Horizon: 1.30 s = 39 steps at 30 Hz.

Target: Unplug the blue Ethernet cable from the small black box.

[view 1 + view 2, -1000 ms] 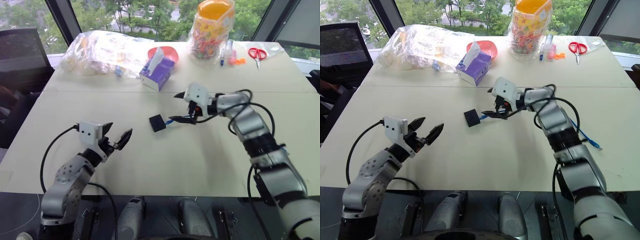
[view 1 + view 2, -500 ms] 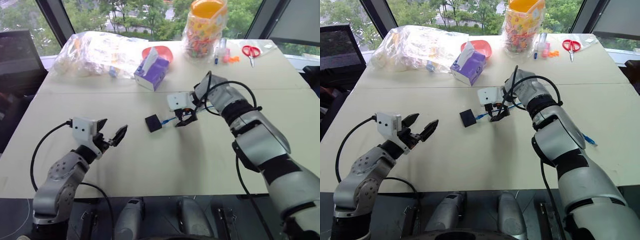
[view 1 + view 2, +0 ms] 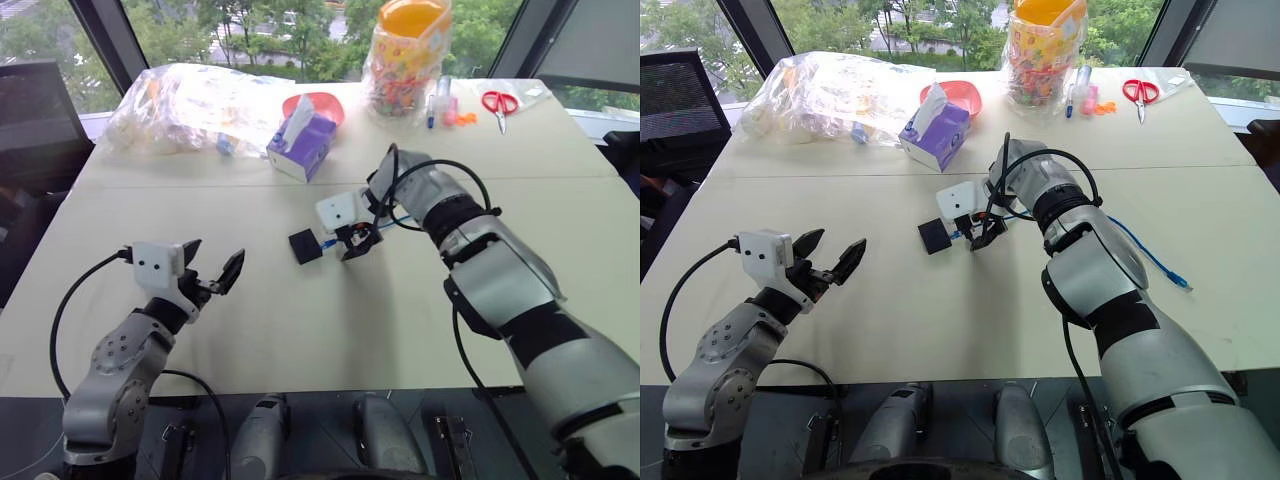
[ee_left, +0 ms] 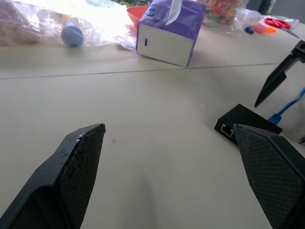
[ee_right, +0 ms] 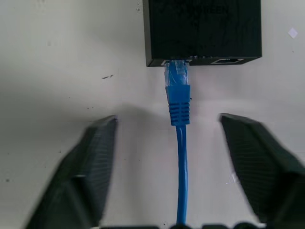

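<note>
The small black box (image 3: pixel 305 246) lies flat near the middle of the table. The blue Ethernet cable (image 5: pixel 178 102) is plugged into the box's side (image 5: pixel 202 31) and trails off to the right across the table (image 3: pixel 1140 250). My right gripper (image 3: pixel 355 243) points down just right of the box. It is open, one finger (image 5: pixel 95 157) on each side of the cable, not touching it. My left gripper (image 3: pixel 215 255) hovers open and empty near the table's front left, well short of the box (image 4: pixel 245 124).
A purple tissue box (image 3: pixel 303 145) stands behind the black box. Along the far edge are a clear plastic bag (image 3: pixel 190 100), a red bowl (image 3: pixel 328 103), a tall jar of coloured items (image 3: pixel 405 55), pens (image 3: pixel 440 105) and red scissors (image 3: pixel 497 100).
My right gripper has swung left toward the black box and tipped downward over the cable. The left gripper has stayed about where it was. The camera view shifted slightly.
</note>
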Tool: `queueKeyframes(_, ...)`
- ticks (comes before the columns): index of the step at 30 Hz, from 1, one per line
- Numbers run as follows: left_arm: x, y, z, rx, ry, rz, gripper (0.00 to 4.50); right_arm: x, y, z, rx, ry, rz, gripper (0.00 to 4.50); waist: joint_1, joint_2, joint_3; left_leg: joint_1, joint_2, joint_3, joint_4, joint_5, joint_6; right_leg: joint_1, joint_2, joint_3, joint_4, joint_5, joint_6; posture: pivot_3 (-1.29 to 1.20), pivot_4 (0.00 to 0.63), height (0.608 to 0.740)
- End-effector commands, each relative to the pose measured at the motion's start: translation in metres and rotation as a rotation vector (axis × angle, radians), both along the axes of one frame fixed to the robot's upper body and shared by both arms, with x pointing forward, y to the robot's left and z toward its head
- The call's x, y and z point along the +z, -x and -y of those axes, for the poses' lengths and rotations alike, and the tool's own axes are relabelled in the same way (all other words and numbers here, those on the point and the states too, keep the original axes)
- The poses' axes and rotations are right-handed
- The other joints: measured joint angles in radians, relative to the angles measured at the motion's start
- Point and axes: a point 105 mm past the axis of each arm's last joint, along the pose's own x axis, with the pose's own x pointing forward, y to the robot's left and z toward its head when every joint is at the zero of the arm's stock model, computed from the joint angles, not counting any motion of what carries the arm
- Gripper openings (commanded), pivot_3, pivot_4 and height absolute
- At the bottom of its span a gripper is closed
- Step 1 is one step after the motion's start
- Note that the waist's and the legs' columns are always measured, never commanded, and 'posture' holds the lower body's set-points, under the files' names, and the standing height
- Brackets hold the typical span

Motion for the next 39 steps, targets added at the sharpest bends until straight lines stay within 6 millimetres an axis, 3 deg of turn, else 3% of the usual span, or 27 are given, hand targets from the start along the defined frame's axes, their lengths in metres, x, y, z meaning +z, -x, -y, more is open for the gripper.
queueKeyframes(1, 0.015, 0.002, 0.0, 0.012, -0.019, 0.069, 4.5, 0.013, -0.006, -0.012, 0.001, -0.037, 0.066, 1.57, 0.0, 0.0, 0.0, 0.0, 0.0, 0.0, 0.0, 0.0, 0.0, 0.0, 0.0, 0.0, 0.0, 0.0, 0.0, 0.0, 0.15, 0.726)
queueKeyframes(4, 0.016, 0.002, 0.0, 0.015, -0.017, 0.072, 4.5, 0.01, -0.007, -0.012, -0.012, -0.033, 0.071, 0.07, 0.0, 0.0, 0.0, 0.0, 0.0, 0.0, 0.0, 0.0, 0.0, 0.0, 0.0, 0.0, 0.001, 0.0, 0.0, 0.0, 0.15, 0.726)
queueKeyframes(5, 0.016, 0.001, 0.0, 0.015, -0.015, 0.072, 4.5, 0.01, -0.007, -0.011, -0.013, -0.033, 0.072, 0.03, 0.001, 0.0, 0.0, 0.001, 0.0, 0.0, 0.0, 0.0, 0.0, 0.0, 0.0, 0.0, 0.001, 0.0, 0.0, 0.0, 0.15, 0.726)
queueKeyframes(10, 0.016, 0.0, -0.001, 0.003, -0.002, 0.067, 4.5, 0.018, -0.012, -0.009, 0.01, -0.062, 0.144, 0.03, 0.001, 0.0, 0.0, 0.001, 0.0, 0.0, 0.0, 0.0, 0.0, 0.0, 0.0, 0.0, 0.001, 0.0, 0.0, 0.0, 0.15, 0.726)
queueKeyframes(14, 0.022, -0.001, 0.007, -0.094, 0.07, 0.037, 4.5, 0.046, -0.02, -0.017, 0.021, -0.282, 0.296, 0.03, 0.002, 0.0, 0.0, 0.001, 0.0, 0.0, 0.0, 0.0, -0.001, 0.0, 0.0, 0.0, 0.001, 0.0, 0.0, 0.0, 0.15, 0.726)
queueKeyframes(19, 0.028, -0.007, 0.023, -0.24, 0.1, -0.004, 4.5, 0.058, -0.023, -0.002, 0.052, -0.42, 0.524, 0.03, 0.007, 0.0, 0.0, 0.001, 0.0, 0.0, 0.0, 0.0, -0.001, 0.001, 0.0, 0.0, 0.001, 0.0, 0.0, 0.0, 0.15, 0.726)
queueKeyframes(27, 0.048, -0.025, 0.042, -0.439, 0.178, -0.026, 4.5, 0.049, 0.003, 0.013, 0.084, -0.562, 0.825, 0.03, -0.001, 0.0, 0.0, 0.0, 0.0, 0.0, 0.001, 0.001, -0.001, 0.0, 0.0, 0.001, 0.003, 0.0, 0.001, 0.0, 0.15, 0.726)
queueKeyframes(32, 0.051, -0.032, 0.061, -0.567, 0.165, -0.065, 4.5, 0.064, 0.019, 0.01, 0.1, -0.619, 0.961, 0.03, 0.002, 0.0, 0.0, 0.001, 0.0, 0.0, 0.001, 0.001, -0.001, -0.001, 0.001, 0.001, 0.006, 0.0, 0.001, 0.0, 0.15, 0.726)
queueKeyframes(39, 0.057, -0.04, 0.065, -0.585, 0.169, -0.054, 4.5, 0.064, 0.034, 0.002, 0.13, -0.634, 0.985, 0.03, 0.004, -0.001, 0.0, 0.002, 0.0, 0.0, 0.003, 0.002, -0.002, 0.001, 0.001, 0.001, 0.006, 0.0, 0.0, 0.0, 0.15, 0.726)
